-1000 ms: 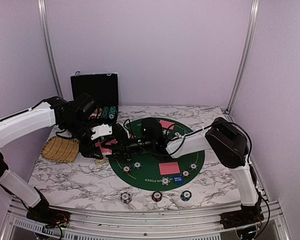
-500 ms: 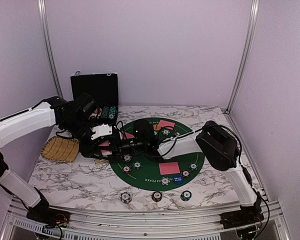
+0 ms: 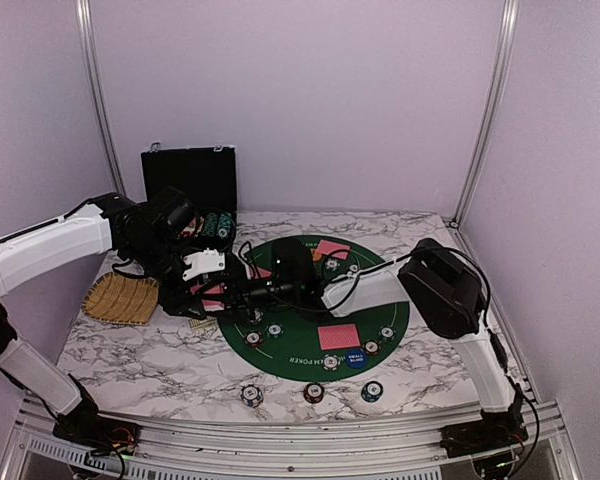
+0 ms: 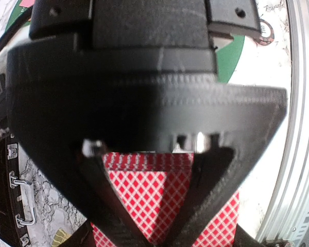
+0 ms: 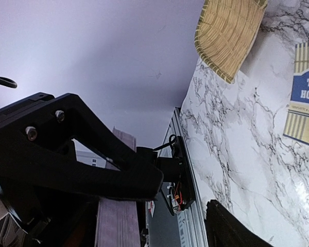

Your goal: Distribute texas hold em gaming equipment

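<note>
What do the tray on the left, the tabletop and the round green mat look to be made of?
Tray: woven straw or rattan, matte; ribbed tan weave. Tabletop: marble-look, smooth, grey veining; possibly laminate. Green mat: likely felt, matte with printed lettering.

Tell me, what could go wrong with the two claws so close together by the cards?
The right claw is open at the edge of the red-backed cards that the left claw grips; it might pinch several at once. A tug could also pull the stack loose, scattering cards onto the poker chips on the green mat.
</note>
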`<state>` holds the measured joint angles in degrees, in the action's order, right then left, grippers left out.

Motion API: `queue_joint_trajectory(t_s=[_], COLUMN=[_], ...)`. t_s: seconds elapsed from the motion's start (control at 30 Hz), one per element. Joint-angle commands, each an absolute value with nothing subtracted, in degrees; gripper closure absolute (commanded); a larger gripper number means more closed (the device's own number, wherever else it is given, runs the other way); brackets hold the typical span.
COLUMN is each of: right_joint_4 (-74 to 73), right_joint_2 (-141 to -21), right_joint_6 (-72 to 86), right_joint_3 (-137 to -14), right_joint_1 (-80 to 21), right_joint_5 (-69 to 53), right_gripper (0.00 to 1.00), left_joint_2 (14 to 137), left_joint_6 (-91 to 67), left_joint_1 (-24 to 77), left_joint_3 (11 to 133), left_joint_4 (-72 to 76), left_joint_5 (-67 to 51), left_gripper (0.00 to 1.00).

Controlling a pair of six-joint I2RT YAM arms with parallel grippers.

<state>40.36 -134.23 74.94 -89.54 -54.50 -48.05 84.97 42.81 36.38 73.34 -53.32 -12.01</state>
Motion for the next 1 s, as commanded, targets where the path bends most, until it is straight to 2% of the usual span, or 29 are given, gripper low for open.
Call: queue_joint_trajectory(t_s=[0.0,0.5,0.57,0.63,0.77,0.87,0.97], right_joint_4=[36.8,37.1,37.7,37.8,37.2,37.5,38.0], right_joint_2=[-131.5,-125.2,-124.5,-124.3,-125.0,-126.0,-126.3], right_joint_6=[72.2,70.4,70.7,70.6,70.4,71.0,71.4], right_joint_3=[-86.4,-81.1,-80.3,-80.5,-82.3,-83.9,-84.2], right_joint_1=[-52.7,-51.7,-51.7,-51.8,-52.6,-53.2,-53.4], right_joint_5=[-47.1,-47.6,-47.4,-47.3,-47.3,-47.6,-47.8], right_gripper=[0.31,0.56,0.54,0.46,0.36,0.35,0.39], left_joint_2=[84.1,84.3,84.2,84.3,84.7,84.8,84.6], left_joint_6=[42.8,43.0,43.0,43.0,42.9,42.8,42.8], left_joint_1=[36.2,36.2,36.2,36.2,36.2,36.3,36.2], left_joint_3=[75.4,75.2,75.2,75.2,75.5,75.6,75.5], left_joint_4=[-54.8,-54.8,-54.8,-54.8,-54.8,-54.8,-54.9], left_joint_5=[-13.1,-13.0,-13.1,-13.2,-13.5,-13.5,-13.4], left_gripper=[0.84,0.84,0.84,0.84,0.84,0.84,0.84])
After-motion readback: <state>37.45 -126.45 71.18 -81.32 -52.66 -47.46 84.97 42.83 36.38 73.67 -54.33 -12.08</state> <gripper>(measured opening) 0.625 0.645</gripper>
